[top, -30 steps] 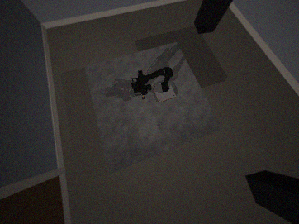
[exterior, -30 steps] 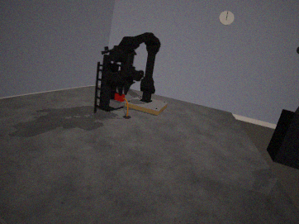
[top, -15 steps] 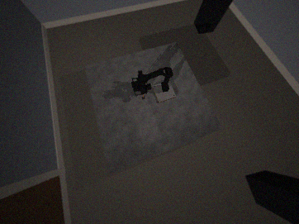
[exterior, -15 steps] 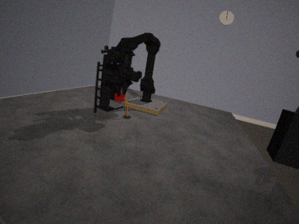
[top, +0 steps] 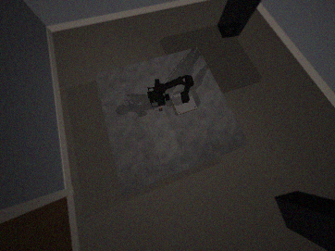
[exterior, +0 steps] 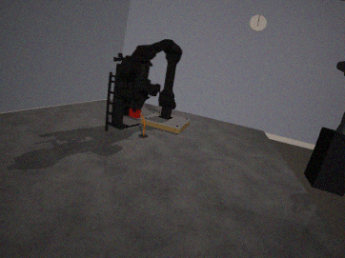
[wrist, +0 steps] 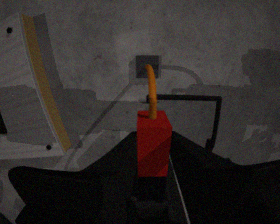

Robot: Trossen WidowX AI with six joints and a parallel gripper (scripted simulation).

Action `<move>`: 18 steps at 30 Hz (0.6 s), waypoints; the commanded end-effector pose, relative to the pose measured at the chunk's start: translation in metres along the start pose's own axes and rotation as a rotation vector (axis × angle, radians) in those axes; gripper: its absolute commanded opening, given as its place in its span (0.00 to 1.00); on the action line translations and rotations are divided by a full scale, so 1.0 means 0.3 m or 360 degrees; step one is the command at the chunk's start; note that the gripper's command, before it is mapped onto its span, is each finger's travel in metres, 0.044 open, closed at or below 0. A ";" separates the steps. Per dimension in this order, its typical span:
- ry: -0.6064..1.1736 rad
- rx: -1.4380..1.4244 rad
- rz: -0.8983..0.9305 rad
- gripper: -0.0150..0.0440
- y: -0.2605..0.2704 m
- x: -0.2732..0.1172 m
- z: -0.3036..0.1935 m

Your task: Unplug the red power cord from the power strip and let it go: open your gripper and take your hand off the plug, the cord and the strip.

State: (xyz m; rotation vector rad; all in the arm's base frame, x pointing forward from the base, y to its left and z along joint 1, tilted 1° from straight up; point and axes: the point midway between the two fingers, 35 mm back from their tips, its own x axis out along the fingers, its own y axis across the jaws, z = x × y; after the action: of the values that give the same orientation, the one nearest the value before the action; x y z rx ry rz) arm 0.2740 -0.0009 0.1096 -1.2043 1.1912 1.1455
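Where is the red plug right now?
In the wrist view the red plug sits centre frame, clamped between the dark fingers, its orange cord running up to a small grey block on the floor.

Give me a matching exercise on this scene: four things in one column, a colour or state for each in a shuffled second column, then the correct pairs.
Things:
1. plug
2. cord
3. hand
4. wall clock

Colour or state:
A. orange, running from the plug's far end down to a small dark square on the floor
B. pale and round, high on the blue wall
C. red, boxy
D. black, closed on the plug

Pairs: 1-C, 2-A, 3-D, 4-B
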 end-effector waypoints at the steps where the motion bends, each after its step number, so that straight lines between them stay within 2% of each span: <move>1: 0.0000 0.0000 -0.0001 0.25 -0.001 -0.001 0.001; 18: -0.0005 -0.0002 0.0000 0.25 -0.008 -0.001 0.082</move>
State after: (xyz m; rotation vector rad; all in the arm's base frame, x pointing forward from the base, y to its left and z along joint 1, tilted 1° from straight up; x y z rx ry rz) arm 0.2756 0.0014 0.1088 -1.2259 1.2414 1.1050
